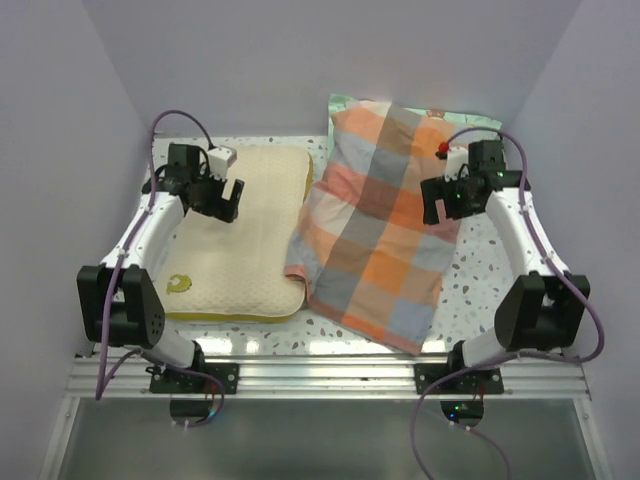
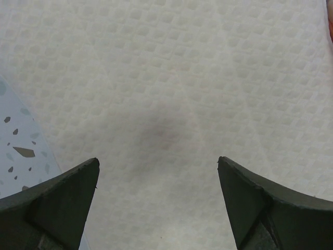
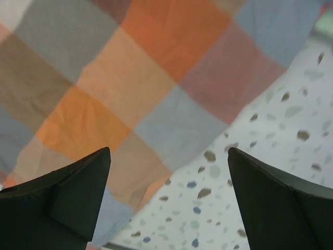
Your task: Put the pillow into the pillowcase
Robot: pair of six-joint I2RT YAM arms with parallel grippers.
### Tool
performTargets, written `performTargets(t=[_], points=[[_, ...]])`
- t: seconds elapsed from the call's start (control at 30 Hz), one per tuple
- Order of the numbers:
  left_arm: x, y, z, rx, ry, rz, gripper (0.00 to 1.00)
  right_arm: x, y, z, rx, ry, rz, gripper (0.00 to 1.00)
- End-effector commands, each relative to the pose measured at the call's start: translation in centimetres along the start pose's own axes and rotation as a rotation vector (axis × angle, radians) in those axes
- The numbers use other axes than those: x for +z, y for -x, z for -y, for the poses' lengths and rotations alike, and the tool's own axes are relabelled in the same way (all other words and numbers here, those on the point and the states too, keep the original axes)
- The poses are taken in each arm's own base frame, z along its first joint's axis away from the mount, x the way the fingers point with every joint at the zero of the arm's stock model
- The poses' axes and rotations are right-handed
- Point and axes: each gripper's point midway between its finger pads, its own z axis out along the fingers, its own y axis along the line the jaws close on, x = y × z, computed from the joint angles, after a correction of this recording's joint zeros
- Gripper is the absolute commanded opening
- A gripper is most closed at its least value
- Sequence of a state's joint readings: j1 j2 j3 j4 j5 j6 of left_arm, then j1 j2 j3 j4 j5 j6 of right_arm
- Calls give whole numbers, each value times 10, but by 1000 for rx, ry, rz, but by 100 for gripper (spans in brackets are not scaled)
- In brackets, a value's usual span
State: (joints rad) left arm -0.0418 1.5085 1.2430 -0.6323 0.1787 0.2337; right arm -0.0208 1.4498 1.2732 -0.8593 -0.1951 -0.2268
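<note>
The cream-yellow quilted pillow [image 1: 240, 240] lies flat on the left of the table, its small yellow-green logo [image 1: 178, 285] near the front left corner. The plaid pillowcase [image 1: 380, 220] lies spread beside it on the right, overlapping the pillow's right edge. My left gripper [image 1: 228, 205] is open and empty above the pillow's far part; the left wrist view shows the pillow [image 2: 171, 83] between its fingers [image 2: 62, 203]. My right gripper [image 1: 440, 208] is open and empty over the pillowcase's right edge [image 3: 130, 94].
A mint-green pillow [image 1: 345, 105] peeks out from under the pillowcase at the back. The speckled terrazzo table [image 1: 475, 270] shows at the right and front. Grey walls close in on three sides. An aluminium rail [image 1: 320, 375] runs along the near edge.
</note>
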Motion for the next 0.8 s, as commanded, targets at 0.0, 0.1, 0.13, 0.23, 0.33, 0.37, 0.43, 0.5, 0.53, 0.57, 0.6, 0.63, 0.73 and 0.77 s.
performTargets(t=[0.0, 0.1, 0.13, 0.23, 0.33, 0.37, 0.43, 0.5, 0.53, 0.57, 0.6, 0.63, 0.73, 0.77], points=[[3, 16, 3, -43, -22, 8, 100, 8, 76, -1, -27, -16, 138, 99], [13, 24, -3, -60, 3, -7, 100, 36, 104, -16, -85, 8, 122, 98], [20, 24, -2, -67, -10, -19, 100, 38, 115, -21, -102, 6, 136, 98], [27, 38, 10, -64, -32, -8, 100, 67, 116, -43, -140, 47, 91, 96], [45, 38, 30, -36, -41, -47, 100, 90, 108, -66, -157, 94, 42, 92], [58, 33, 39, -28, -48, -79, 100, 96, 101, -74, -167, 108, 21, 91], [72, 22, 40, -37, -27, -132, 100, 107, 86, -81, -170, 124, -16, 89], [93, -2, 40, -87, -16, -243, 100, 113, 75, -90, -177, 151, -40, 89], [100, -10, 36, -96, 11, -283, 100, 119, 64, -93, -177, 158, -69, 89], [114, -27, 35, -105, 19, -339, 100, 120, 59, -96, -183, 167, -80, 89], [118, -33, 34, -104, 25, -359, 100, 122, 53, -99, -188, 177, -93, 89], [123, -39, 32, -103, 30, -378, 100, 124, 49, -100, -192, 185, -105, 89], [136, -57, 21, -108, 14, -430, 84, 132, 30, -107, -212, 212, -162, 88], [139, -63, 6, -98, 18, -438, 77, 136, 24, -110, -221, 220, -183, 88]])
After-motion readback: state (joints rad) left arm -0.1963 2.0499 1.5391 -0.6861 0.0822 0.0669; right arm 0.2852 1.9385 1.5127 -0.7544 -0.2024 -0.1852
